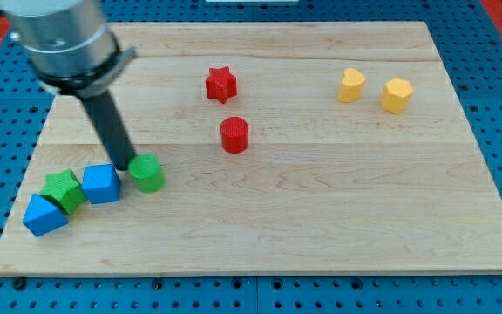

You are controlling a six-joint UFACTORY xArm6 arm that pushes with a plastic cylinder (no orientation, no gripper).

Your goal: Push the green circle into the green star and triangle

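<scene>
My tip (130, 167) sits on the board between the blue cube (101, 183) and the green circle (146, 173), touching or nearly touching the circle's left edge. There is no pincer on this rig, only a bare rod: nothing opens, nothing is held.

Green circle: a short cylinder, lower left of the wooden board (321, 227). Green star (63, 190) lies further left, past the blue cube; a blue triangle-like block (44, 215) is just below-left of the star.

Handling judgement: the circle looks small, rigid and light, and should slide easily on smooth wood. Its round side may roll off a glancing push. Contact should be on its right face, centred, pushing leftward. The blue cube stands in the direct path.
</scene>
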